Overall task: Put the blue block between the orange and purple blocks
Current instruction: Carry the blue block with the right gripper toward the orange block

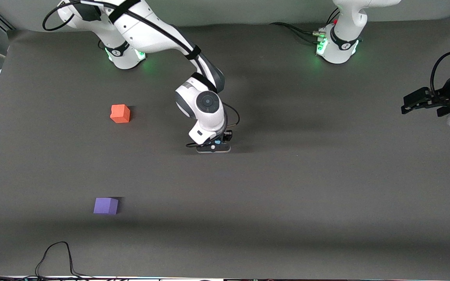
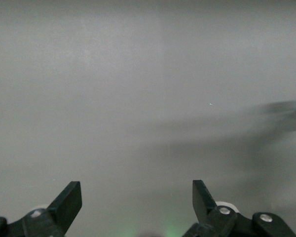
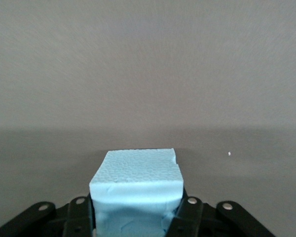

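Observation:
The light blue block [image 3: 136, 182] sits between the fingers of my right gripper [image 3: 136, 217], which is shut on its two sides. In the front view this gripper [image 1: 214, 147] is low at the middle of the table, and only a sliver of the blue block [image 1: 217, 142] shows. The orange block [image 1: 120, 113] lies toward the right arm's end. The purple block [image 1: 106, 205] lies nearer the front camera than the orange one. My left gripper [image 1: 406, 105] waits open and empty over the left arm's end of the table, and its wrist view [image 2: 137, 197] shows only grey mat.
A black cable [image 1: 55, 255] loops on the mat near the front edge, nearer the camera than the purple block. The two arm bases [image 1: 125, 54] [image 1: 338, 47] stand along the back edge.

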Action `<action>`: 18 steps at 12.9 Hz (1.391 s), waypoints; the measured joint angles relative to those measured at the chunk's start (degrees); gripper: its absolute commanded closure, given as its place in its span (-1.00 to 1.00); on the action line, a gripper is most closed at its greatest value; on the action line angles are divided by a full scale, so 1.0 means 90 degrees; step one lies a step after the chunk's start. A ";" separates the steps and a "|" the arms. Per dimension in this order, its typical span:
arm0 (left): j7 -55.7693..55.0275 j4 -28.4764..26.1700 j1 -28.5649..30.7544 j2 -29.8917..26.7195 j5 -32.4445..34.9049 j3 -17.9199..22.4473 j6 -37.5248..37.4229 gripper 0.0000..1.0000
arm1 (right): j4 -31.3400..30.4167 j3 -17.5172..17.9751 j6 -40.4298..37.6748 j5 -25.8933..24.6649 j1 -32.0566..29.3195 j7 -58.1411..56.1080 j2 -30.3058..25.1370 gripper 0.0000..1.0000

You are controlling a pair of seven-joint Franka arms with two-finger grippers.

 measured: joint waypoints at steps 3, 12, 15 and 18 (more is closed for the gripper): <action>0.0002 -0.0003 0.0000 0.0000 0.0000 0.0000 -0.0003 -1.00 | 0.0367 -0.0182 -0.1249 0.0000 -0.0074 -0.0036 -0.0852 0.05; 0.0005 -0.0011 -0.0002 0.0000 0.0002 0.0000 -0.0037 -1.00 | 0.2851 -0.0363 -0.5198 0.0418 -0.1552 -0.1738 -0.2350 0.02; 0.0005 -0.0012 -0.0002 0.0000 0.0002 0.0001 -0.0046 -1.00 | 0.2356 -0.1117 -0.5386 0.0429 -0.1753 -0.2897 -0.2935 0.02; 0.0006 -0.0013 -0.0002 0.0000 0.0003 0.0002 -0.0050 -1.00 | 0.1429 -0.2172 -0.5297 0.0439 -0.1786 -0.4119 -0.3517 0.02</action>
